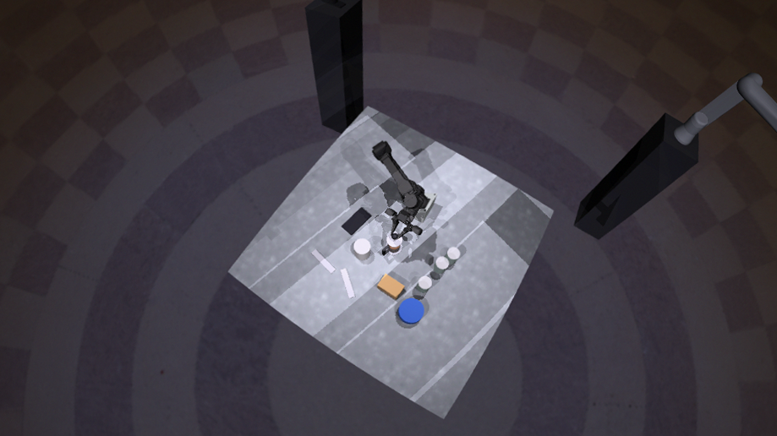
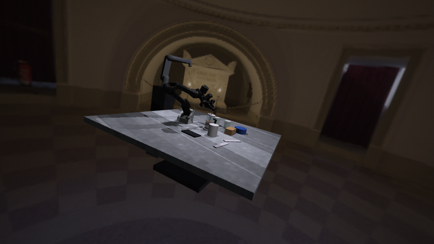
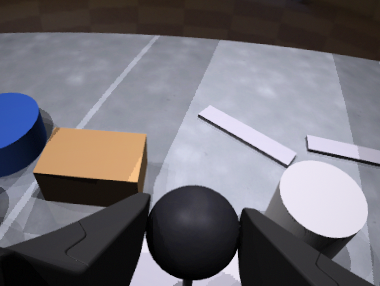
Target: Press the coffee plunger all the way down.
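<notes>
The coffee press (image 1: pixel 393 246) (image 2: pixel 208 122), a clear glass body with brown contents and a black handle, stands upright on the table (image 1: pixel 307 299) (image 2: pixel 169 148). My gripper (image 1: pixel 394 235) (image 2: pixel 213 109) is above the press and shut on the round black plunger knob (image 3: pixel 193 232). In the wrist view the knob sits between both fingertips, with its thin rod below. In the exterior view a short length of rod shows between the knob and the lid. The lid is mostly hidden by the knob and fingers in the wrist view.
A white cylinder (image 1: pixel 361 247) (image 2: pixel 212 131) (image 3: pixel 324 199) stands close beside the press. An orange block (image 1: pixel 390 285) (image 3: pixel 95 152), a blue disc (image 1: pixel 411 310) (image 3: pixel 17 122), several white-topped cups (image 1: pixel 424 283), a dark slab (image 1: pixel 356 220) (image 2: pixel 190 133) and two pale strips (image 1: pixel 347 282) (image 3: pixel 247 135) lie around.
</notes>
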`<state>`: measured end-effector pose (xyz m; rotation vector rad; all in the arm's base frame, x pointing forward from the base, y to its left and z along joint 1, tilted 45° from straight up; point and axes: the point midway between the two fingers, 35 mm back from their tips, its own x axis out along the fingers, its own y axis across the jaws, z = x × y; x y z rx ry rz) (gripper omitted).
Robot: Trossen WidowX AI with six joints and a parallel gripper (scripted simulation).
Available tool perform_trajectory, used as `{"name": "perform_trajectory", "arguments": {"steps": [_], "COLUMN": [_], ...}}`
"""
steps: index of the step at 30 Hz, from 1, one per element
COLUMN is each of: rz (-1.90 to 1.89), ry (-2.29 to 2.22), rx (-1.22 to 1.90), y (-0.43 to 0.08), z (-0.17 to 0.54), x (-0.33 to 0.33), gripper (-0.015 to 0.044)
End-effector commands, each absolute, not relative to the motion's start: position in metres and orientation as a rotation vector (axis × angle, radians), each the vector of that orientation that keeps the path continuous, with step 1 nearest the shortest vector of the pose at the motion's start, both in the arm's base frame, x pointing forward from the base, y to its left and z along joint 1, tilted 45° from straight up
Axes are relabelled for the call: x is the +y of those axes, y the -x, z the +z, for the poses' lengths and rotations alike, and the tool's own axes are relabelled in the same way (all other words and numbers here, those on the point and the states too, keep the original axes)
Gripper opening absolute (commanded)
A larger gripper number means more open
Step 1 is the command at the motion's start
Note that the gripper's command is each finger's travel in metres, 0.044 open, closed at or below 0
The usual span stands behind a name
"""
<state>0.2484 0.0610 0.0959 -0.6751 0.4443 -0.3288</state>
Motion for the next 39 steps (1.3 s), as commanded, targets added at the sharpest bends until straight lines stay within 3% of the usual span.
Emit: {"name": "perform_trajectory", "arguments": {"steps": [1, 39], "rz": [-0.331, -0.334], "ry": [0.719, 0.72], "rx": [0.48, 0.476], "y": [-0.245, -0.261], "z": [0.08, 0.079], "x": [0.046, 0.047], "gripper": [0.0127, 0.0127]}}
